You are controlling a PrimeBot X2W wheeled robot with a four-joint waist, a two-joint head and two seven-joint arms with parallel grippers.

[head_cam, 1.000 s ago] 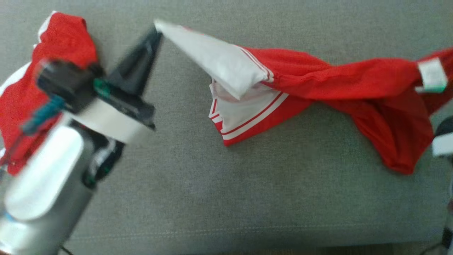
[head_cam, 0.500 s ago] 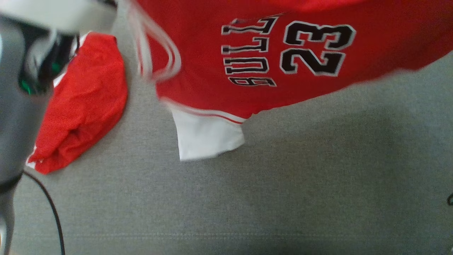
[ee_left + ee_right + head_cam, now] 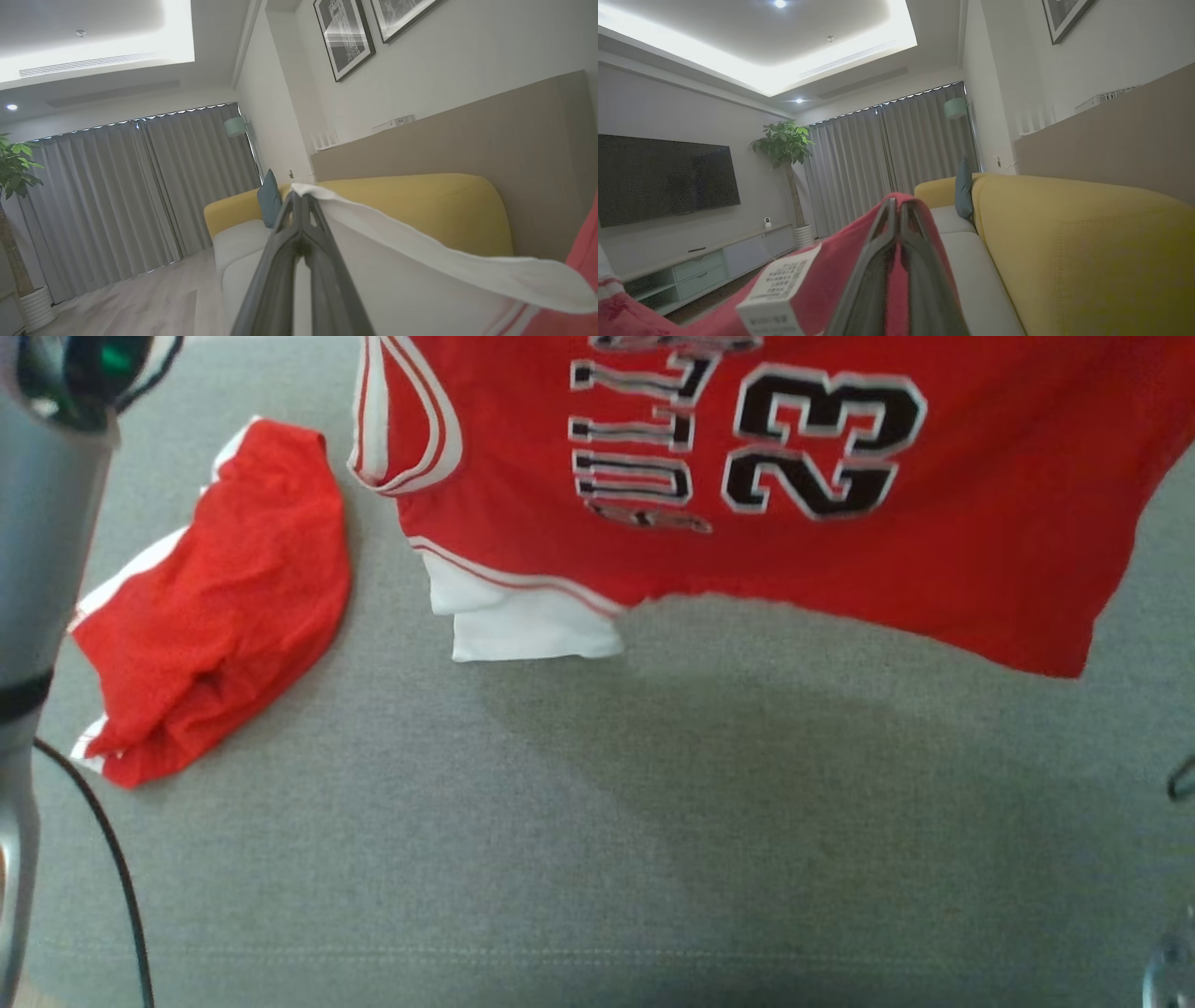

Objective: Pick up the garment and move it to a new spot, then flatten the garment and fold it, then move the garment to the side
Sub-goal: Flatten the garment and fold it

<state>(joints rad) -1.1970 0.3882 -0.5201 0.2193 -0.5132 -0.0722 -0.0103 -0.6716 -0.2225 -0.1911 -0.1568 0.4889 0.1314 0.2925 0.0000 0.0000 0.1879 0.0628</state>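
**Jersey is lifted and spread; flattening and folding are not yet done**

In the left wrist view, the left gripper (image 3: 301, 201) has its two fingers pressed together on a white edge (image 3: 420, 261) of the cloth. In the right wrist view, the right gripper (image 3: 896, 206) pinches a red fold, with a care label (image 3: 777, 291) hanging at the lower left of that frame. Both grippers hold the same red jersey (image 3: 980, 523).

In the head view, the jersey hangs across the upper part of the frame. It is stretched wide, and the number 23 appears sideways. Its lower hem seems to float above the grey cushion (image 3: 653, 859), where it throws a shadow (image 3: 794, 737).

A second red garment (image 3: 224, 616) lies crumpled at the left, apart from the jersey and beside the pale forearm (image 3: 37, 569).

I judge that the pick-up is done and the move to a new spot is in progress. What is left is to lay the jersey down flat, fold it, and put it to the side.
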